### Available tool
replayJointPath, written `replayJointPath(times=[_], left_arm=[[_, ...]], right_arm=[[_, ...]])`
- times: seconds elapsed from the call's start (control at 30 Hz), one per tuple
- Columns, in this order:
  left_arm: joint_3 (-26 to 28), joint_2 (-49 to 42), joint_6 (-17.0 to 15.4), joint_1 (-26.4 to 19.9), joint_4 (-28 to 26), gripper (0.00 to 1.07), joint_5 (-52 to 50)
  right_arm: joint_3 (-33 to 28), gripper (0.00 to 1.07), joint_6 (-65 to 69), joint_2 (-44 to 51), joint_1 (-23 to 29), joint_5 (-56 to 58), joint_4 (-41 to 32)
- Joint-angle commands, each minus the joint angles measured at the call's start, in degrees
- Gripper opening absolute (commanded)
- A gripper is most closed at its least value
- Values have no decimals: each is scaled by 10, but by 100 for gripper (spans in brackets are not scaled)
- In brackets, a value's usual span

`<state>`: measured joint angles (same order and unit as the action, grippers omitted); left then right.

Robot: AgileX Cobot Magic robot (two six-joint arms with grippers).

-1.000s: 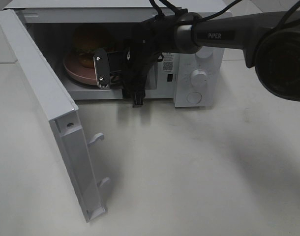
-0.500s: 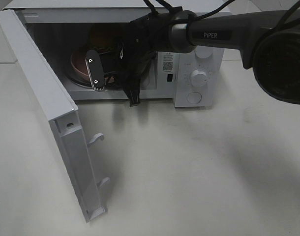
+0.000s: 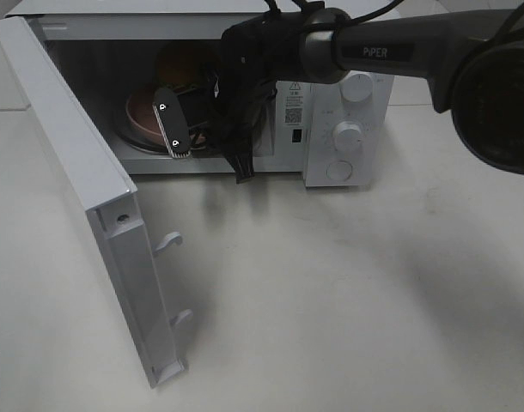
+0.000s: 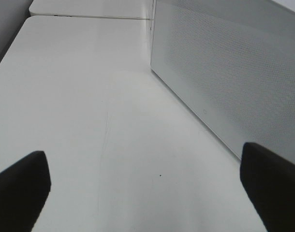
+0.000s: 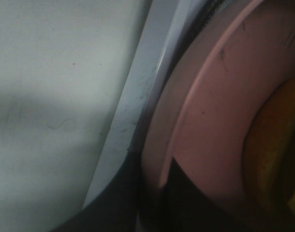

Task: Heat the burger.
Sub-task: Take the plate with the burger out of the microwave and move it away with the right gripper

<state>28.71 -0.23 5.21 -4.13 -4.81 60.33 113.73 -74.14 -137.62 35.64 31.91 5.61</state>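
The burger (image 3: 180, 65) sits on a round pink plate (image 3: 143, 113) inside the open white microwave (image 3: 348, 94). It is dim in the cavity's shadow, so only its golden bun shows. My right gripper (image 3: 177, 137) reaches into the cavity and is shut on the plate's near rim. In the right wrist view the pink plate (image 5: 220, 121) fills the right half of the frame, dark fingers (image 5: 133, 198) clamp its rim, and a yellow-orange edge of the burger (image 5: 273, 159) shows. My left gripper (image 4: 147, 188) is open and empty over the table. It is out of the exterior high view.
The microwave door (image 3: 82, 172) stands swung open to the left, with its latch hooks (image 3: 169, 242) pointing into the table space. The door's perforated panel (image 4: 225, 72) is close to my left gripper. Control knobs (image 3: 348, 133) are on the microwave's right.
My right gripper has shifted the plate and burger a little within the microwave cavity. The door has not moved.
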Motion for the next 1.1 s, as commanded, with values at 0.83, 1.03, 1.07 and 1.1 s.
replayJointPath(times=[0.83, 1.03, 1.07, 1.1], left_arm=[[-2, -11, -1, 0, -5, 100, -9], [-2, -11, -1, 0, -5, 100, -9], [-2, -11, -1, 0, -5, 100, -9], [-2, -11, -1, 0, -5, 100, -9]], right_arm=[[-273, 0, -171, 173, -2, -175, -80], [-315, 0, -174, 209, -2, -190, -88], [-332, 0, -176, 221, -2, -198, -90], [-339, 0, -178, 228, -2, -201, -91]])
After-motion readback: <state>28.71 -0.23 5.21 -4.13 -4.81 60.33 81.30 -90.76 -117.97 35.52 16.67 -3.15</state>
